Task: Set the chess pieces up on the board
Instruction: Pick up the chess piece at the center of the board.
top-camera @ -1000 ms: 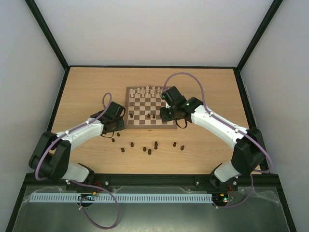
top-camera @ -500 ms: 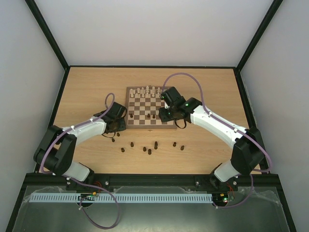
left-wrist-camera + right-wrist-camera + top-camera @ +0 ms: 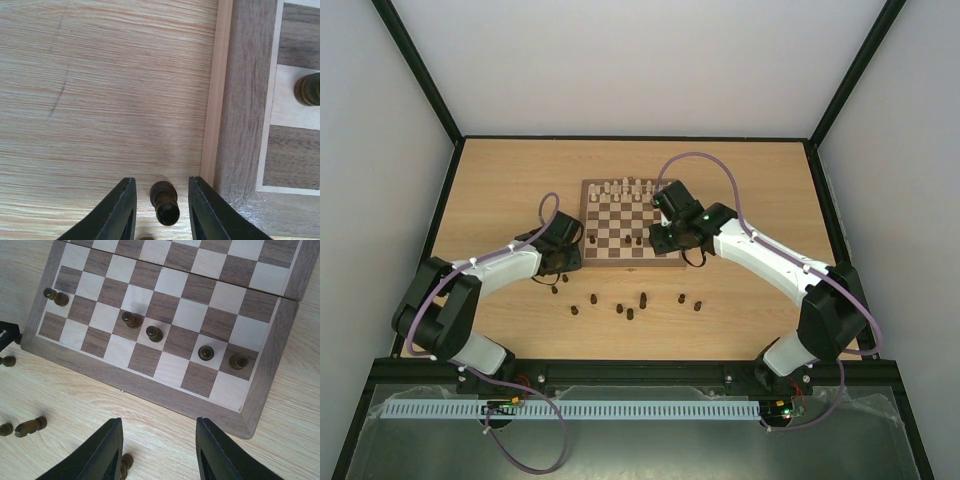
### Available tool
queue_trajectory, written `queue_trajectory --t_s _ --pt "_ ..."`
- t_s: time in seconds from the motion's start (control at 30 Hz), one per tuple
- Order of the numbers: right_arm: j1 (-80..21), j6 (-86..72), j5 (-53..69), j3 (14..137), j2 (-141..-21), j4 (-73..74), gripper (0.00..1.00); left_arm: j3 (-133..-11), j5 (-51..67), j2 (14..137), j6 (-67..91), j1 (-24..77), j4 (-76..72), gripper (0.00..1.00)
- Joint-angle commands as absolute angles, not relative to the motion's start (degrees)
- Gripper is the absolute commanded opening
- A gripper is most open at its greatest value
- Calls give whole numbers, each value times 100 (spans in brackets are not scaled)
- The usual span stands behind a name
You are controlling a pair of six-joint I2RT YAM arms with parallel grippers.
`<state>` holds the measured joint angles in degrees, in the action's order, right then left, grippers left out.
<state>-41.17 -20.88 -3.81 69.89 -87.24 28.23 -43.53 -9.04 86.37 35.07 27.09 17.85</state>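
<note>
The board lies mid-table with cream chessmen along its far rows and a few dark chess pieces on its near squares. More dark chess pieces are scattered on the table in front of it. My left gripper hovers low by the board's near-left corner. In the left wrist view its fingers stand open around a dark pawn, with a gap on each side. My right gripper is open and empty over the table, just in front of the board's near edge.
Loose dark pieces lie near both grippers: one by the right gripper's left finger and a few left of it. The board's raised brown frame runs just right of the left gripper. Black enclosure rails edge the tabletop.
The left arm has shifted a little toward the board's corner and its jaws have narrowed around the pawn. The right arm has barely moved.
</note>
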Motion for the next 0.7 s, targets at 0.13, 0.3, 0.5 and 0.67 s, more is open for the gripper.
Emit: queue_trajectory --t_s 0.13,0.3,0.5,0.67 --pt "-4156 -2030 -319 6891 -8822 2882 41 -4243 -884 8771 3504 2751 1808 28" --pt "-4156 -2030 -309 6876 -8812 2855 41 -4207 -879 8764 3504 2751 1828 25" --pt "-4155 -2030 -300 6860 -8821 2850 41 -4221 -910 8734 3518 2754 1810 10" --pt "-4149 -2037 -295 6853 -8783 2850 41 -4393 -985 8608 3506 2806 2084 3"
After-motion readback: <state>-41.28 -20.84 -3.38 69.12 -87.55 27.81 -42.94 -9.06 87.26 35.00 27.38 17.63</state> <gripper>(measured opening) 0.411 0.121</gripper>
